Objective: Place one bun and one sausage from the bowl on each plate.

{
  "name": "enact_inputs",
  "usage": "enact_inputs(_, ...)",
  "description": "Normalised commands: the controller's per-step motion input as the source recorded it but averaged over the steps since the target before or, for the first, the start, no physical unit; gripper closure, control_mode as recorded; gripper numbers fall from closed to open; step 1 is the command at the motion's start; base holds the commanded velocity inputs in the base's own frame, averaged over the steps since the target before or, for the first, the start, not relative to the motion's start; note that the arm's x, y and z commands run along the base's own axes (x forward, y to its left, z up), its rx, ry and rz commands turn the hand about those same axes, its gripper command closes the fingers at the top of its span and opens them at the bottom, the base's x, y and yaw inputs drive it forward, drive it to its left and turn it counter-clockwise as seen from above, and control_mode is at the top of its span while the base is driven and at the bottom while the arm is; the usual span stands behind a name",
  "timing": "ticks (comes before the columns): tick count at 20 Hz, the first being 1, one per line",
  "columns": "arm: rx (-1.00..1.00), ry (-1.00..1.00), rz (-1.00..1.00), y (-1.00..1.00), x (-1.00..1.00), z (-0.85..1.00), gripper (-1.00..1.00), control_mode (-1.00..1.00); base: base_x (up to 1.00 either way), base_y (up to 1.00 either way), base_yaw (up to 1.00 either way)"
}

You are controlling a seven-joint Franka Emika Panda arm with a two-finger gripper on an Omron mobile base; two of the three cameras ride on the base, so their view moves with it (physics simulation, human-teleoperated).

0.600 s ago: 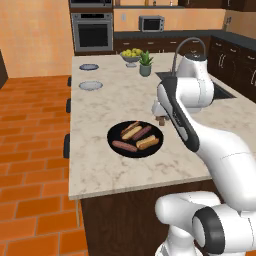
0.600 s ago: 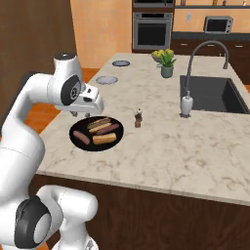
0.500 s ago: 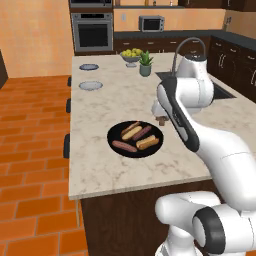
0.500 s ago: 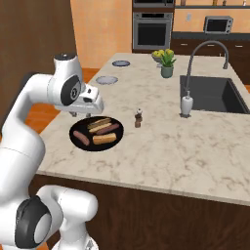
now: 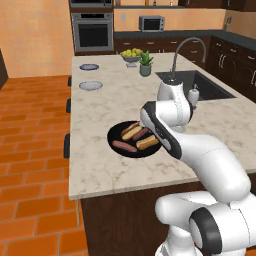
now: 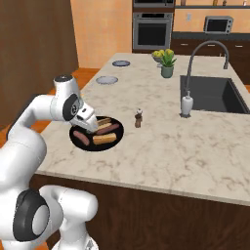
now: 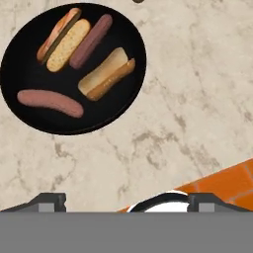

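Your pincer hangs above the near edge of the desk, jaws spread wide w/ nothing between them; in the hand view the two dark tips sit far apart at the bottom, over marble and a strip of orange floor.

The bowl, your black dish, lies just beyond the pincer, flat on the desk near its front-left part. In it you've got two buns and two sausages: one bun next to a sausage along the far side, a second bun towards the middle, and the other sausage alone on the near side. From the left base view the bowl shows partly behind the arm's forearm; from the right base view it sits just past the wrist.

The two plates are well apart from the bowl, up the left side of the desk: nearer plate, farther plate, both bare.

Also on the desk: small pepper mill just right of the bowl, potted plant and fruit bowl at the far end, sink w/ faucet on the right, soap dispenser at its corner.
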Motion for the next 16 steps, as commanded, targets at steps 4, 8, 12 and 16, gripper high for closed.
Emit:
enact_inputs(4,0.17,0.0,-0.14,-0.13,0.58,-0.35,-1.0,-1.0,0.0,0.0,0.0)
enact_inputs(8,0.12,0.0,-0.03,-0.13,0.46,-0.24,-1.0,-1.0,0.0,0.0,0.0)
enact_inputs(12,0.07,0.0,-0.06,-0.01,0.41,-0.31,-1.0,-1.0,0.0,0.0,0.0)
enact_inputs(16,0.04,0.0,-0.07,0.0,0.54,-0.38,-1.0,-1.0,0.0,0.0,0.0)
